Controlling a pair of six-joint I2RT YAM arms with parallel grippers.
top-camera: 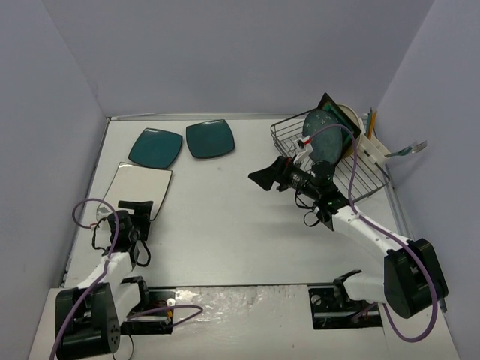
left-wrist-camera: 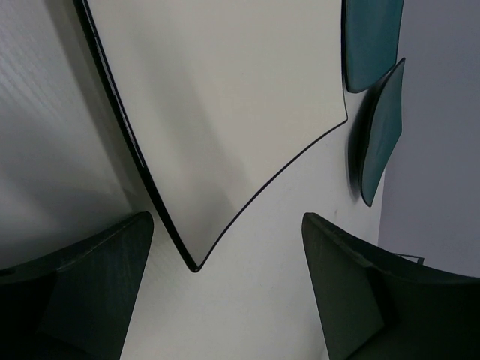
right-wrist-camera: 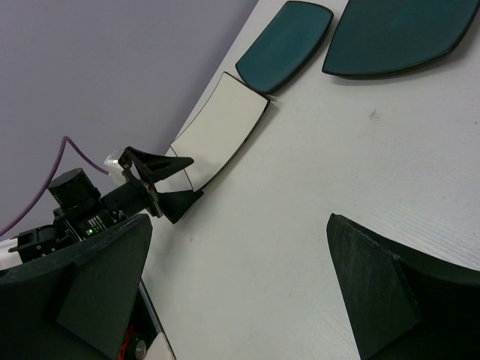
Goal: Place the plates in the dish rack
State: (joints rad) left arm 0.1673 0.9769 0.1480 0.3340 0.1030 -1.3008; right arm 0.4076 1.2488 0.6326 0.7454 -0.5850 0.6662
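This looks like a robotics lab test cell. A white table (top-camera: pixel 247 225) is boxed in on three sides by plain, pale purple-grey walls (top-camera: pixel 225 52). Two black-and-white robot arms, the left arm (top-camera: pixel 112 259) and the right arm (top-camera: pixel 367 229), are bolted to base plates at the table's near edge, with loose purple cables (top-camera: pixel 77 212) looping over them. The kitchenware, plates (top-camera: pixel 156 148) and a wire dish rack (top-camera: pixel 289 133), sits on the bare tabletop under a fixed overhead camera view

Even, soft light; sharp frames; faint shadows; near pincer fingers (left-wrist-camera: pixel 82 292) blurred.
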